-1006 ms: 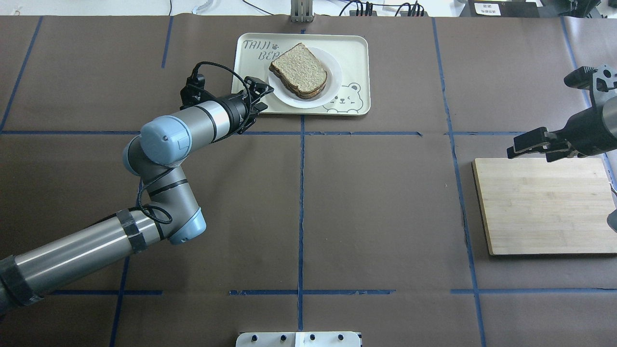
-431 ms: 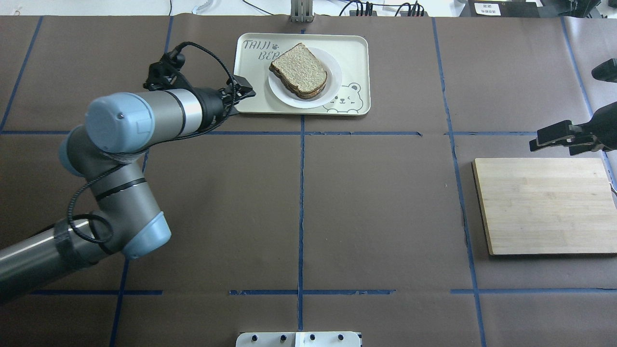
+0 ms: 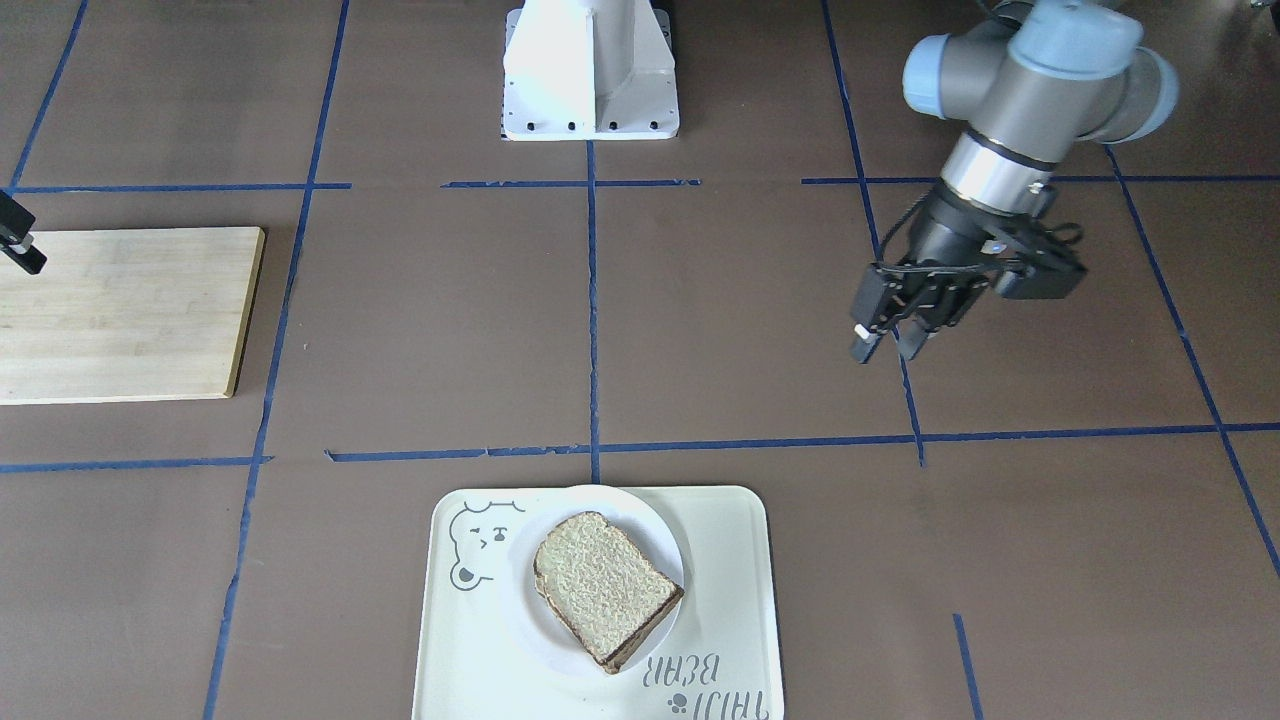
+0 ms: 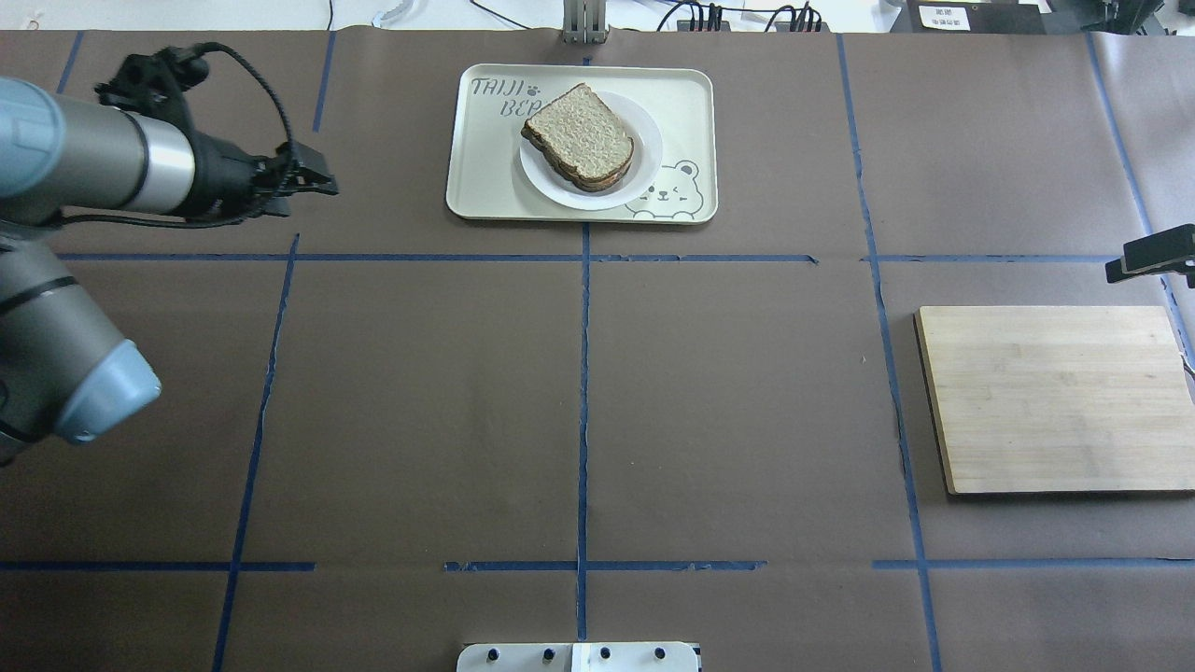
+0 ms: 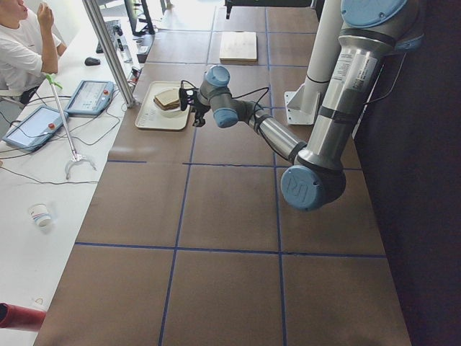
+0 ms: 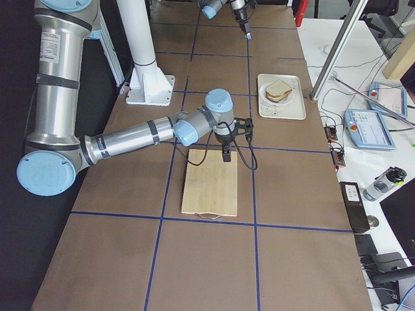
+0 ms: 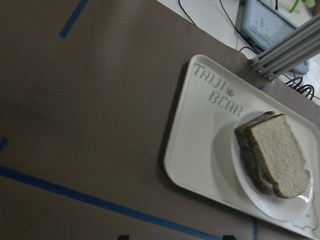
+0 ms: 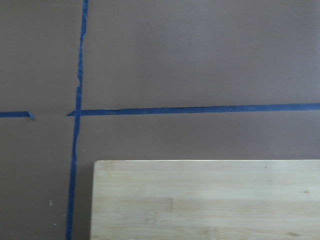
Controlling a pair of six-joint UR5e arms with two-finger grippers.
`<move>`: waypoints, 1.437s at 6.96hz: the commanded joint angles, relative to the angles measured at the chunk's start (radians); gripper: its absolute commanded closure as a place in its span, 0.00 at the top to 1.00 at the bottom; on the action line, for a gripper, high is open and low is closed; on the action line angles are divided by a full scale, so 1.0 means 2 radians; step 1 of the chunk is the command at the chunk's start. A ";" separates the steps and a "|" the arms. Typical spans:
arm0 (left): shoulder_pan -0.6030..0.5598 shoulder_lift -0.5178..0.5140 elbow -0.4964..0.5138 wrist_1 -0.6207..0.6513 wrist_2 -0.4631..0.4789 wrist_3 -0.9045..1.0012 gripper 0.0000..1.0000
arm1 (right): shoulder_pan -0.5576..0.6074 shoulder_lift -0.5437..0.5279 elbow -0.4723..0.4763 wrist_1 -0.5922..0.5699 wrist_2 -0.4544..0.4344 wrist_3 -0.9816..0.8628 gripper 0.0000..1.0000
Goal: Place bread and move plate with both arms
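Left arm farther back from tray

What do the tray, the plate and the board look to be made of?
Tray: cream, matte, moulded rounded corners, printed bear; probably plastic or melamine.
Plate: plain white with a glint at its rim; glazed ceramic or melamine, cannot tell.
Board: pale wood, perhaps bamboo; lengthwise grain strips, dull unvarnished look.

The bread is tan and speckled with a dark brown crust, on a plain white plate. The cream tray bears grey lettering and a bear drawing. Blue tape lines grid the brown table cover. The right-hand cutting board is pale streaked wood.
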 commanded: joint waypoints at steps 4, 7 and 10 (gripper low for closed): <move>-0.272 0.135 0.002 0.212 -0.110 0.676 0.69 | 0.108 -0.009 -0.039 -0.140 0.032 -0.286 1.00; -0.305 0.139 0.040 0.338 -0.120 0.776 0.77 | 0.110 -0.012 -0.050 -0.143 0.032 -0.286 1.00; -0.313 0.143 0.083 0.334 -0.199 0.792 0.84 | 0.110 -0.014 -0.059 -0.143 0.033 -0.286 1.00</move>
